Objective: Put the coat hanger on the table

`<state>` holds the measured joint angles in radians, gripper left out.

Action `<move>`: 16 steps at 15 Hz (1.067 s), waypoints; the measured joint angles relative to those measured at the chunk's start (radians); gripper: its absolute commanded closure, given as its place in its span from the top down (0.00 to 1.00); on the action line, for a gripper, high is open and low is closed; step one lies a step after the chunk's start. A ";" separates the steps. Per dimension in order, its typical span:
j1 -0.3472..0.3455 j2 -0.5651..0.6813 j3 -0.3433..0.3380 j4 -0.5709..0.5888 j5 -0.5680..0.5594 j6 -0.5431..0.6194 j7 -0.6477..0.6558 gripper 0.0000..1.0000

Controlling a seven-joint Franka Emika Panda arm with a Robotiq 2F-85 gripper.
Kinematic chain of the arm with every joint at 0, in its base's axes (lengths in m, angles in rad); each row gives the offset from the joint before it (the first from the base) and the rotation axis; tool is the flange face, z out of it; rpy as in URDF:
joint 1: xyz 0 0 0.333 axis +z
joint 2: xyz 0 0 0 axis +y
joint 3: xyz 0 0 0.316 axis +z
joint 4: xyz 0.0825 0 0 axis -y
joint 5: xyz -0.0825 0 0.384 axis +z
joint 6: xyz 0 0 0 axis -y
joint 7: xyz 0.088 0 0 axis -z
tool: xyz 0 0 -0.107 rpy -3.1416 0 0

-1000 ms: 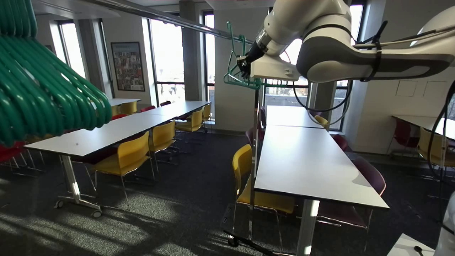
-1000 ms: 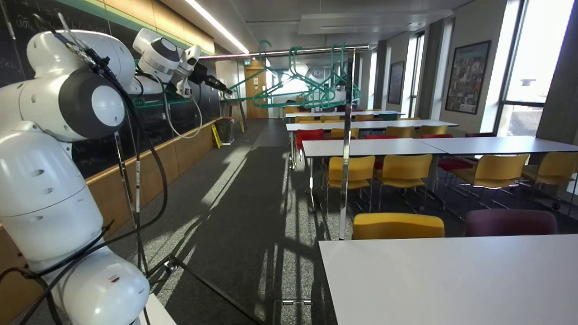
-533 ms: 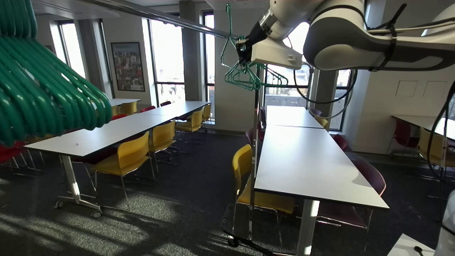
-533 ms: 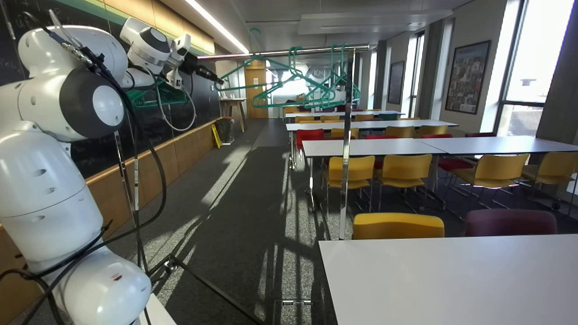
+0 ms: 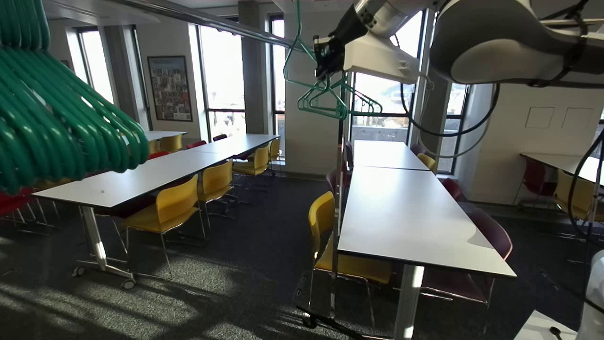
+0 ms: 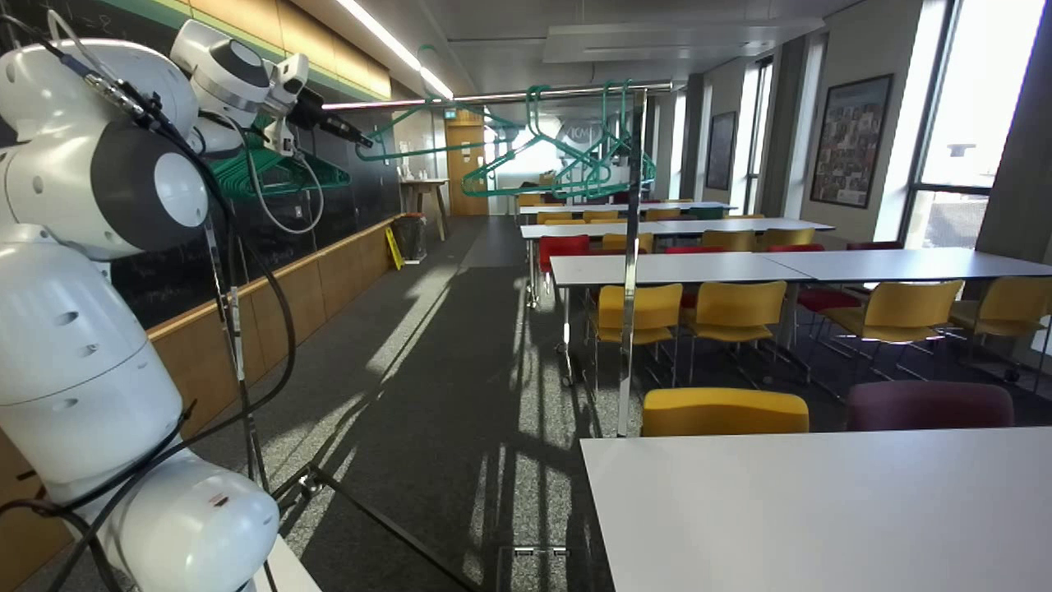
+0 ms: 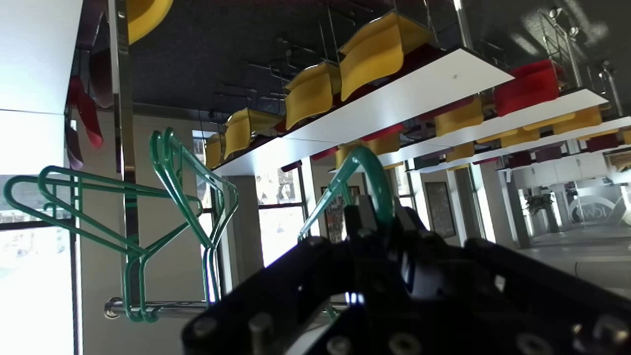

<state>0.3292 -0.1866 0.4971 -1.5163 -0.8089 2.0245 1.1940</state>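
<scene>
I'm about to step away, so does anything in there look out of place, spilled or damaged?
I see no spill or clear damage. The oddest sight is a coat hanger the gripper holds by one corner: its hook stands above the rail, not hung on it. A speck on a white table is too small to identify.

The arm (image 6: 123,185) stands bent and raised, its clamped hand (image 6: 364,141) tipped downward.

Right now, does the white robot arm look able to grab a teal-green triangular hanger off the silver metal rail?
Probably not: its black end effector is shut on another teal-green triangular hanger, so it would likely need to let that go first.
</scene>
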 measured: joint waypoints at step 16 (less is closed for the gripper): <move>0.012 -0.076 0.052 -0.025 0.154 -0.215 -0.083 0.02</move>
<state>0.3408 -0.2624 0.5488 -1.5413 -0.6551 1.8096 1.1113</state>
